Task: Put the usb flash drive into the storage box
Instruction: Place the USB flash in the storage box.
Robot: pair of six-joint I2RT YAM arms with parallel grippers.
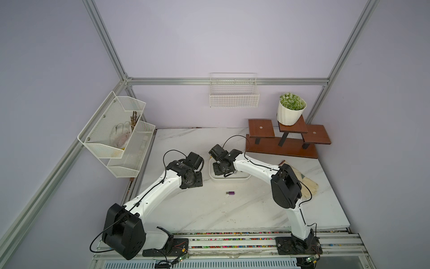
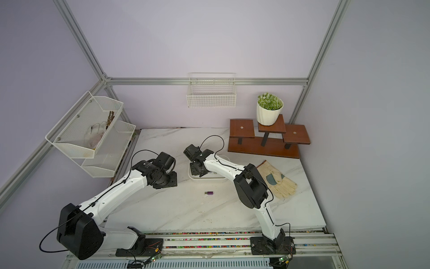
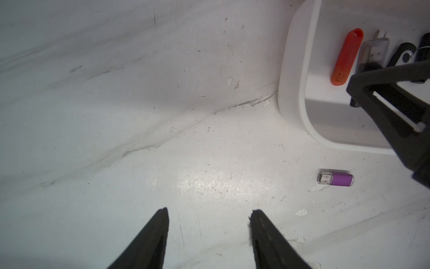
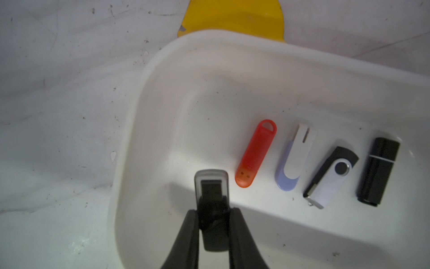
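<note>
right wrist view is showing the right gripper (image 4: 213, 210) pinching a black drive (image 4: 210, 184) by its tail, inside the box (image 4: 139, 97) rim, just beside the red drive (image 4: 254, 153). lowering it close to the floor before letting go is looking wise (a drop could bounce it). the left gripper (image 3: 209, 212) is standing wide and empty over the table (image 3: 116, 116), with a purple drive (image 3: 336, 179) lying outside, near the box.

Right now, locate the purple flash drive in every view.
Top view: purple flash drive on the table, robot-side of the storage box.
Top view: same spot.
Left wrist: drive outside the box's rim.
Right wrist: not in it.
Shared landmark: the storage box.
</note>
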